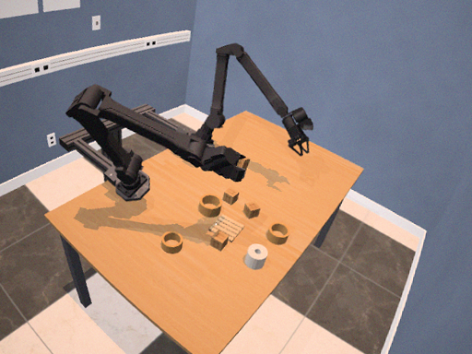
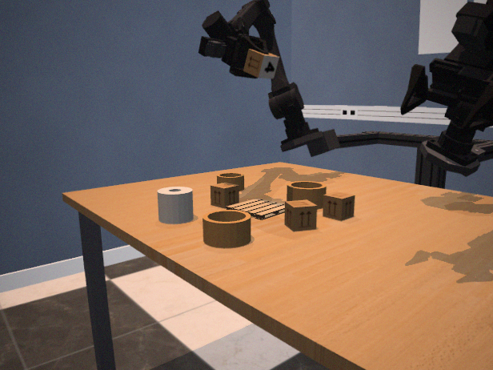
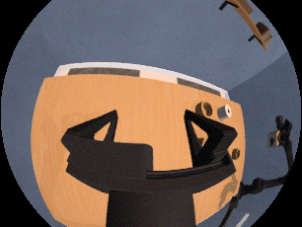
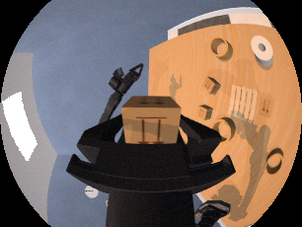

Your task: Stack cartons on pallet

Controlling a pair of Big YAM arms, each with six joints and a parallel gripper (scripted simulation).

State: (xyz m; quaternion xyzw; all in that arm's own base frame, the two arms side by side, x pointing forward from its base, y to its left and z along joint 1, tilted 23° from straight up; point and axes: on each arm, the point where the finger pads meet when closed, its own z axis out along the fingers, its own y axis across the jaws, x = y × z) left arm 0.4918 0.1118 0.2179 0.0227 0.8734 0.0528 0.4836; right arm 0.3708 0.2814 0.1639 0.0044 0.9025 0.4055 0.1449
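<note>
Wood-grained bench [image 1: 191, 295] [image 2: 360, 272] [image 3: 148, 94] [image 4: 168, 59] stood in a blue-walled room over checkered floor [image 1: 297, 331] [image 2: 180, 296] [image 3: 106, 72] [image 4: 207, 26]. Right jaws gripped carton "4" [image 1: 243, 163] [image 2: 262, 64] [image 3: 271, 140] [image 4: 151, 123] aloft; left jaws were spread, unloaded. Three other cartons [image 1: 251, 209] [image 2: 300, 215] [image 4: 212, 85] sat on the bench near the slatted pallet [image 1: 231, 229] [image 2: 258, 208] [image 4: 243, 103].

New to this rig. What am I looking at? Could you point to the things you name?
Two black robot arms [image 1: 152, 127] [image 2: 285, 100] share a table [image 1: 183, 289] [image 2: 320, 280] [image 3: 148, 94] [image 4: 168, 64]. The top view looks down from a corner, the exterior view from the side; each wrist view rides one arm.

The right gripper [image 1: 242, 166] [image 2: 258, 64] [image 3: 272, 138] [image 4: 151, 113] holds a carton [image 1: 243, 162] [image 2: 261, 63] [image 3: 271, 140] [image 4: 150, 127], its numbered face apparently showing 4. The left gripper [image 1: 299, 151] [image 2: 440, 116] [image 3: 150, 113] [image 4: 142, 64] is open.

On the table: three more cartons [image 1: 251, 209] [image 2: 300, 217] [image 4: 211, 85], a slatted pallet [image 1: 229, 227] [image 2: 256, 207] [image 4: 243, 103], three hollow rings [image 1: 209, 210] [image 2: 226, 235] [image 3: 198, 110] [image 4: 214, 50] and a white roll [image 1: 255, 260] [image 2: 175, 207] [image 3: 223, 113] [image 4: 255, 45].
</note>
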